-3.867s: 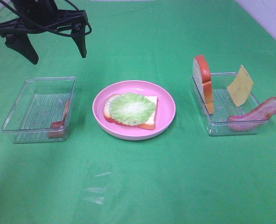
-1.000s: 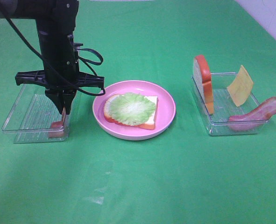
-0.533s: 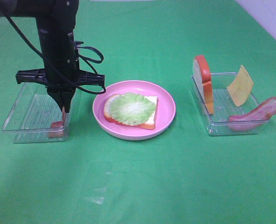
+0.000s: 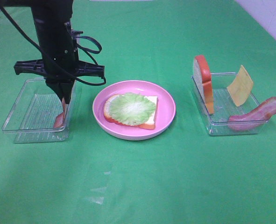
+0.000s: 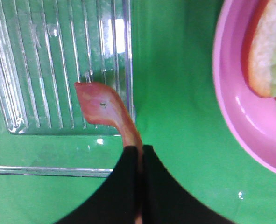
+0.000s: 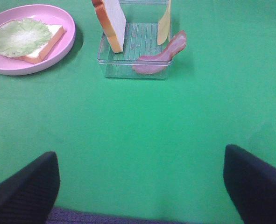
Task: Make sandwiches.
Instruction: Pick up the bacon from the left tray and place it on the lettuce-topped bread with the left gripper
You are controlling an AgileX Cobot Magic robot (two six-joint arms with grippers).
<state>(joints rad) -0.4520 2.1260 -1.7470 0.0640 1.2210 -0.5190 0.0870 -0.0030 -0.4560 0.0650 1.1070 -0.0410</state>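
1. My left gripper (image 5: 141,150): black jaws pinched onto one end of a reddish-pink bacon strip (image 5: 102,106), which dangles inside a clear plastic rectangular tray (image 4: 17,131) toward the bench's left edge.
2. Mid-bench: round pink plate (image 4: 168,112); white bread slice (image 4: 149,122) under pale green lettuce (image 4: 130,108).
3. Toward the right edge: second clear tray (image 4: 231,132); upright bread slice (image 4: 203,84), leaning yellow cheese square (image 4: 240,85), second bacon strip (image 4: 257,113).
4. My right gripper (image 6: 140,154): spread wide, holding nothing.

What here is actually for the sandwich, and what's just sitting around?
For the sandwich: lettuce, flat bread, upright bread, cheese, spare bacon, held bacon in the left claw.

Just around: pink plate, left tray, right tray.
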